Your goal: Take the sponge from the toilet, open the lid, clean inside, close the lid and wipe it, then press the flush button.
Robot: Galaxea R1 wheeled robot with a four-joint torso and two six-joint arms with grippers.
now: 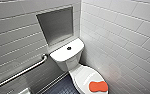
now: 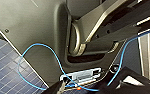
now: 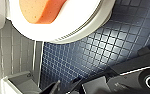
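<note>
The orange-red sponge [image 1: 98, 86] lies flat on the closed white lid [image 1: 82, 75] of the toilet [image 1: 66, 62], near the lid's front end. The round dark flush button [image 1: 69, 48] sits in the middle of the flat tank top. In the right wrist view the sponge [image 3: 41, 10] rests on the lid [image 3: 71, 22], well apart from that arm, with dark blue floor between them. Both my grippers stand open and hold nothing.
A steel grab bar [image 1: 23, 71] slants along the left tiled wall. A recessed niche [image 1: 56, 25] is set in the wall above the tank. The right tiled wall [image 1: 121, 45] stands close beside the toilet. Dark blue mosaic floor [image 3: 91, 55] lies in front of the bowl.
</note>
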